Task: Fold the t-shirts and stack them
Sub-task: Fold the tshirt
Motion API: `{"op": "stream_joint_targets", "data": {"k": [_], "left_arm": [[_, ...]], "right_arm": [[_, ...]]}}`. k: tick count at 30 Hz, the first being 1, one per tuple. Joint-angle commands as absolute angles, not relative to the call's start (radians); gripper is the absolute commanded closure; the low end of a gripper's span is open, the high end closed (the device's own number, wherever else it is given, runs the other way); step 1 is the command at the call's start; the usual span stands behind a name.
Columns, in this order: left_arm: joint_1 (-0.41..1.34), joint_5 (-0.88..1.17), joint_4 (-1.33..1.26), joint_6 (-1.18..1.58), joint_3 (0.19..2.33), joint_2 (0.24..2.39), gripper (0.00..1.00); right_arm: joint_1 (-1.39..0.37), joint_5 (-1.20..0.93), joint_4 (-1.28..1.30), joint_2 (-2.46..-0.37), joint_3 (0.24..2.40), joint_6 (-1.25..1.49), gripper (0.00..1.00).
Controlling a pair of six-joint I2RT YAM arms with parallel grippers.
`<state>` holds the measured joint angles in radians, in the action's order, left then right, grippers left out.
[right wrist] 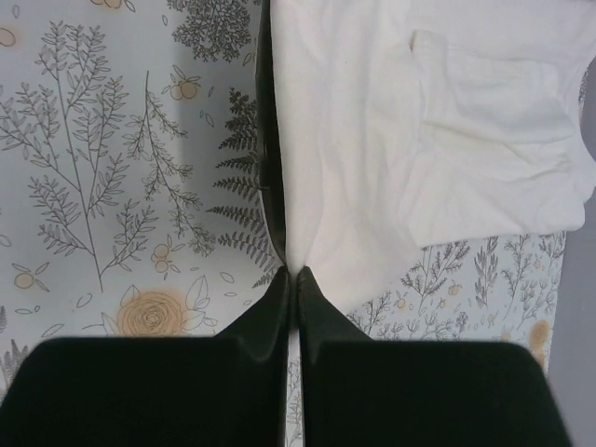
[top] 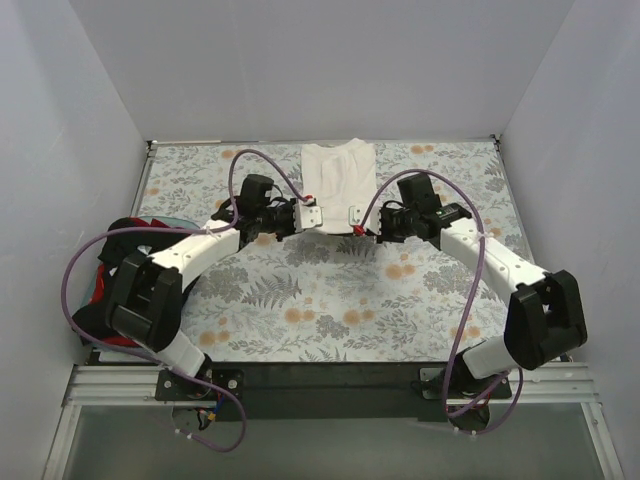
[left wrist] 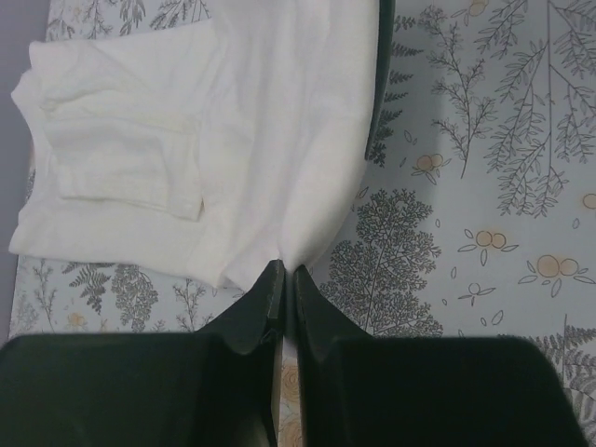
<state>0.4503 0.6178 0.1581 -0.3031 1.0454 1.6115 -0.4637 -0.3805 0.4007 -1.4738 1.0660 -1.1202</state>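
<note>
Heap of black, red and teal t-shirts (top: 108, 258) sits well off to the near left of the off-white t-shirt (top: 337, 180). I have my left gripper (left wrist: 284, 270) clamped on that shirt's near left corner and my right gripper (right wrist: 296, 275) clamped on its near right corner. Beyond both grippers the shirt lies folded, sleeves tucked in, on the floral table cloth (top: 330, 290).
</note>
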Motion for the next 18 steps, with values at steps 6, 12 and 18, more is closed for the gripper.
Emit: {"op": "stream_joint_targets", "data": {"k": [6, 12, 18], "left_arm": [[0.486, 0.699, 0.457, -0.359, 0.985, 1.386, 1.00], [0.517, 0.778, 0.705, -0.227, 1.051, 1.212, 1.00], [0.486, 0.693, 0.605, -0.127, 1.158, 1.311, 1.00]], "right_arm": [[-0.489, -0.459, 0.705, -1.274, 1.056, -1.111, 0.99], [-0.523, -0.522, 0.896, -1.114, 1.104, -1.048, 0.99], [-0.460, -0.523, 0.910, -1.236, 1.153, -1.112, 0.99]]}}
